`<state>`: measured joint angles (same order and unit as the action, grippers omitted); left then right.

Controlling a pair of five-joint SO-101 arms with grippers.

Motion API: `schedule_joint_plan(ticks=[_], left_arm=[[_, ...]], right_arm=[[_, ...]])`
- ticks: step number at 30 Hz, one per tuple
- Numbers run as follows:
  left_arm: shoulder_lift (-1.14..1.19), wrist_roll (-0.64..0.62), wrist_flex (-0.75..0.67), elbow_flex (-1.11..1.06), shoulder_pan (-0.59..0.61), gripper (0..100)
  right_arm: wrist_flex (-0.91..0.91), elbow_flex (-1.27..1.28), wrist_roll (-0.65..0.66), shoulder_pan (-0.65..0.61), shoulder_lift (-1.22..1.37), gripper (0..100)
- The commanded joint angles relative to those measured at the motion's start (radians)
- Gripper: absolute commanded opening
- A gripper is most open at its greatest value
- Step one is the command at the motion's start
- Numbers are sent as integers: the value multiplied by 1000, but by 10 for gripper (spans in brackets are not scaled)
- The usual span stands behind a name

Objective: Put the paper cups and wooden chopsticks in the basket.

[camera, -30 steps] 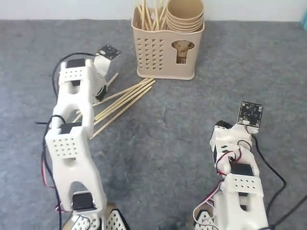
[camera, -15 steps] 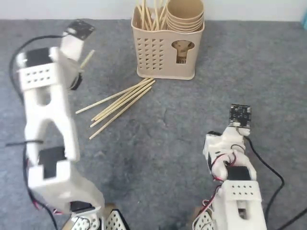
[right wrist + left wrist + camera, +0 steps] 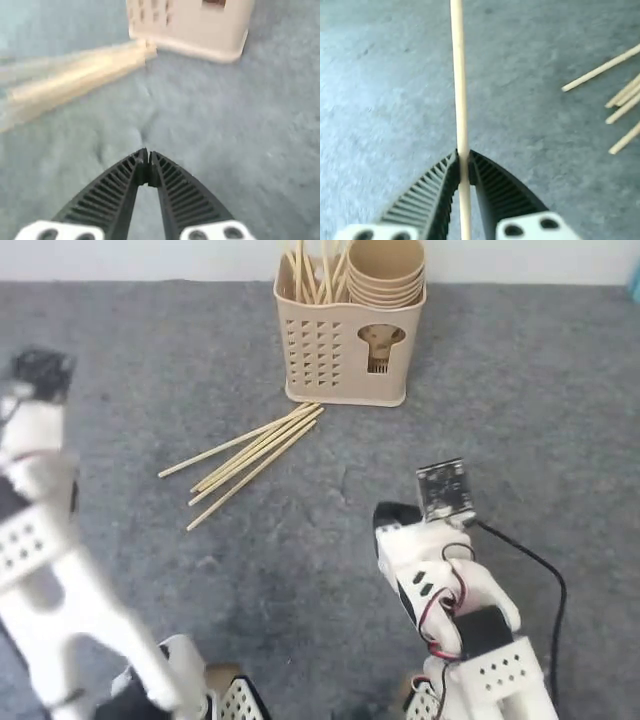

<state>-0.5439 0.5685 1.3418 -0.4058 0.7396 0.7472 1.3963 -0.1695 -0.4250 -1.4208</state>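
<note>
- Basket (image 3: 350, 350): stands at the far middle of the grey carpet (image 3: 560, 400). Its mouth is crowded, with stacked paper cups (image 3: 386, 270) on the right and upright chopsticks (image 3: 312, 270) on the left.
- Loose chopsticks (image 3: 245, 452): a slanting bundle on the carpet, far ends just beside the basket's foot. It bars low passage at the basket's left front.
- Bare carpet: a wide stretch right of the basket, and another between the bundle and the right arm (image 3: 450, 590).
- Left arm (image 3: 40, 570): raised at the left edge, well apart from the bundle.
- Cable (image 3: 545, 570): loops beside the right arm.
</note>
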Motion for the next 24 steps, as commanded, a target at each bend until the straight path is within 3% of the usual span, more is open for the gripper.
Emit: schedule_joint_plan(ticks=[1,7,12,20,24], left_arm=[[-181,-12,-100,-182,114,14],[-295,-275,-186,-476,158,14],[-417,-539,-388,-708,117,14],[-683,-732,-623,-961,58,14],[-836,-804,-687,-1053,55,14]], right_arm=[[-134,-91,-92,-24,102,9],[-337,-213,-222,-47,452,9],[-371,-453,-338,-71,837,10],[-369,-888,-456,-163,1408,12],[-326,-1120,-511,-171,1623,95]])
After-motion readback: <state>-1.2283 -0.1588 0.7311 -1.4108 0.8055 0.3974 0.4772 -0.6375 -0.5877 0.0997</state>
